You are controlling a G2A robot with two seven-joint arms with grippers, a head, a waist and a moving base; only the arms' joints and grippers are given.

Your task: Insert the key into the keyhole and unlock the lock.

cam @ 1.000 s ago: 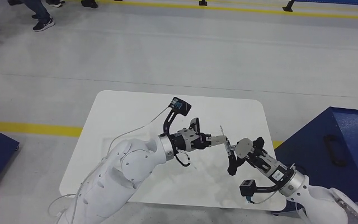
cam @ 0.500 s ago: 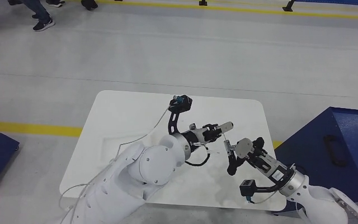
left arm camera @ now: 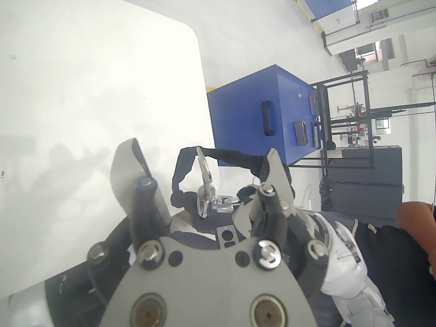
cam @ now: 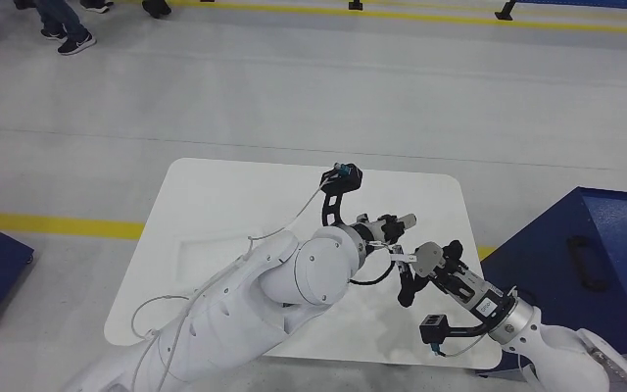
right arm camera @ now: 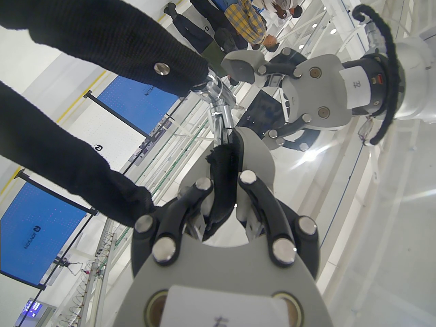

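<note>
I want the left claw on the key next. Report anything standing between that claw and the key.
Nothing visible does. The left claw is open, its fingers on either side of the key, which sticks out of the lock's silver cylinder. The lock's black cable loops beside the key, not across the gap.

Holds the left arm stretched over the table (cam: 206, 196), from its near edge out across its right half. Spreads the left gripper (cam: 402, 222) wide, fingers (left arm camera: 129, 158) well apart. Angles the right arm in over the table's near right corner, forearm slanting inward. Pinches the right gripper (right arm camera: 227, 148) tight on the lock (right arm camera: 218, 103), above the table's right half, just beside the left gripper.
</note>
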